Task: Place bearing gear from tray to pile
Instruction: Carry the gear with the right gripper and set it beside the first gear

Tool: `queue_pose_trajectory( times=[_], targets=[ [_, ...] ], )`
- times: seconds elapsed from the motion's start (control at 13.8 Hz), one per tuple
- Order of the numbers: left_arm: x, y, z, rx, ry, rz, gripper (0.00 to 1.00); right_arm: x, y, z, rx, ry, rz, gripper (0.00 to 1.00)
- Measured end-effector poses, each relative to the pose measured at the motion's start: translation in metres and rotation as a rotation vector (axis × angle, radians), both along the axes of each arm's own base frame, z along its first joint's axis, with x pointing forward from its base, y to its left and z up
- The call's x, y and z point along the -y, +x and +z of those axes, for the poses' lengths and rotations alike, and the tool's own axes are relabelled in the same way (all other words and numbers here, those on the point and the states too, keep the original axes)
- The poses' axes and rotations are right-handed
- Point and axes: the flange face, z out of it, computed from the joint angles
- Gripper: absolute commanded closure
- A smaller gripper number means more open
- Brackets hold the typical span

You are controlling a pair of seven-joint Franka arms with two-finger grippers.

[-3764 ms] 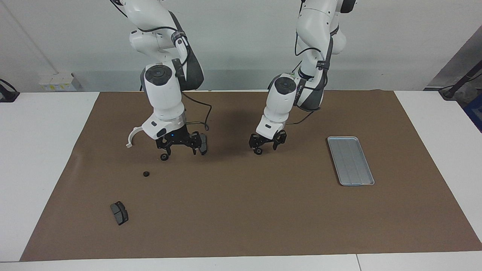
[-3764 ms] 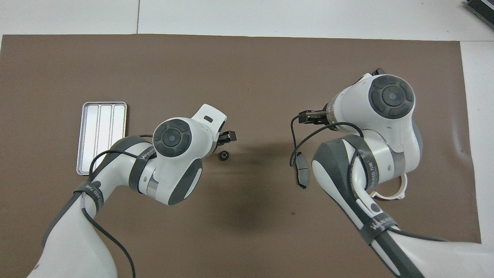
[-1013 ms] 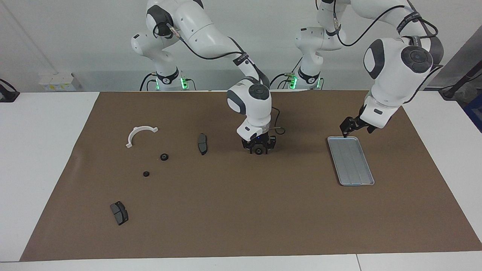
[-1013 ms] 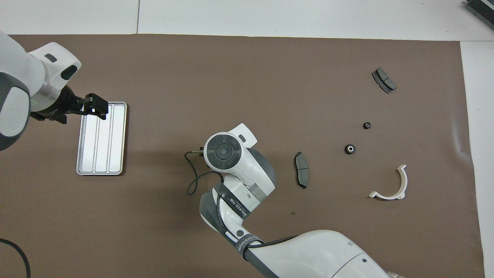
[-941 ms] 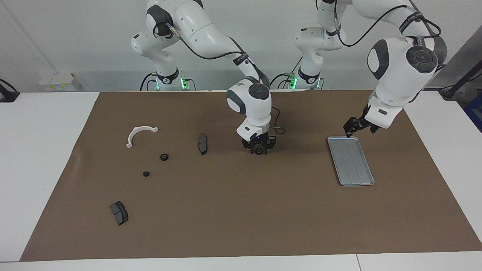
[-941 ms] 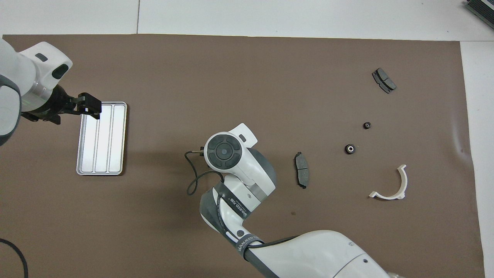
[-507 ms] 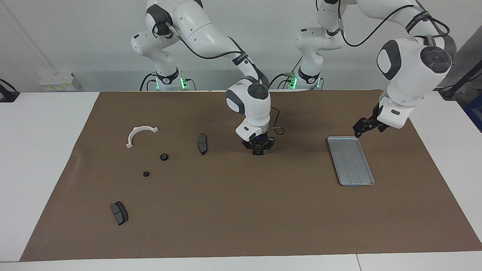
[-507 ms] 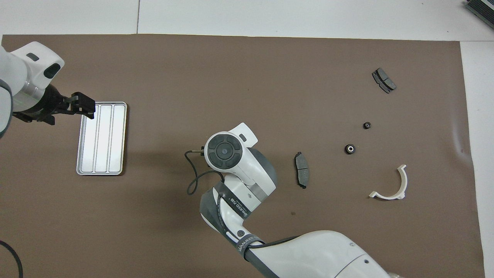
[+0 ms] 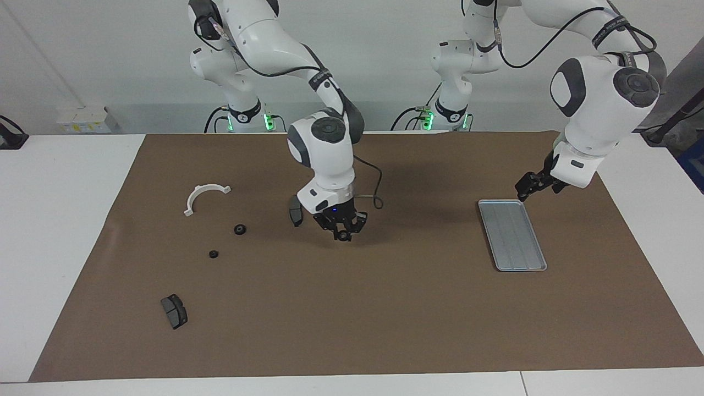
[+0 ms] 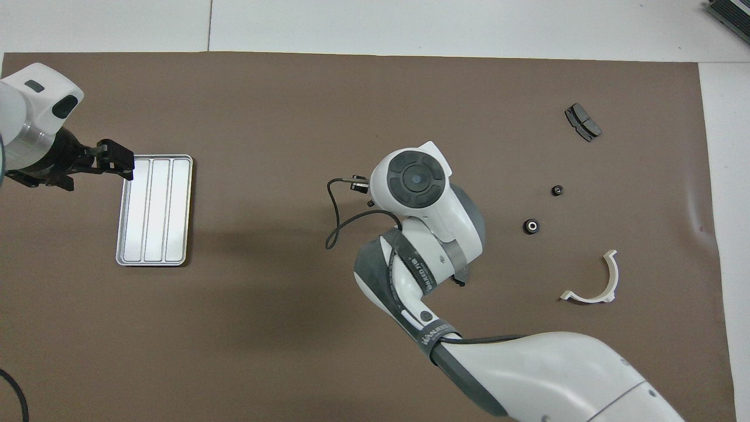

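Note:
The silver tray (image 9: pixel 511 235) lies empty on the brown mat toward the left arm's end; it also shows in the overhead view (image 10: pixel 154 209). My right gripper (image 9: pixel 342 235) is shut on a small black bearing gear (image 9: pixel 343 237) and holds it just above the mat, beside a dark brake pad (image 9: pixel 295 212). In the overhead view its wrist hides the gripper. The pile spreads toward the right arm's end: a white half-ring bracket (image 9: pixel 204 196) (image 10: pixel 592 281), two more gears (image 9: pixel 240 229) (image 9: pixel 213 254) and another brake pad (image 9: pixel 174 311). My left gripper (image 9: pixel 524 191) (image 10: pixel 119 160) hangs in the air by the tray's edge.
The brown mat (image 9: pixel 385 319) covers most of the white table. The right arm's cable (image 10: pixel 334 223) loops beside its wrist. The brake pad nearest the right gripper is mostly under that arm in the overhead view.
My right gripper has lifted the gear off the mat's middle and carried it toward the pile, up to the brake pad. My left gripper has moved over to the tray.

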Motion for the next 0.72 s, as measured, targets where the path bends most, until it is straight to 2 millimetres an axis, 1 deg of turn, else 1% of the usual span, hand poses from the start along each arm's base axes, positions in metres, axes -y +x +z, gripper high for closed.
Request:
queue_pose_trajectory(
  times=[0.07,0.14,0.22,0.43,0.58,0.72],
  targets=[
    [0.000,0.000,0.000,0.000,0.000,0.000,0.00,0.027,0.008,0.012,0.000,-0.009,0.005,1.00],
    [0.000,0.000,0.000,0.000,0.000,0.000,0.00,0.053,0.015,0.020,0.002,-0.017,0.011,1.00],
    [0.000,0.000,0.000,0.000,0.000,0.000,0.00,0.076,0.022,0.021,0.005,-0.025,0.022,1.00],
    [0.000,0.000,0.000,0.000,0.000,0.000,0.00,0.144,0.043,0.014,0.003,-0.051,0.058,1.00],
    [0.000,0.000,0.000,0.000,0.000,0.000,0.00,0.186,0.053,0.007,0.002,-0.065,0.076,1.00],
    [0.000,0.000,0.000,0.000,0.000,0.000,0.00,0.209,0.059,-0.005,0.010,-0.070,0.081,1.00]
  ],
)
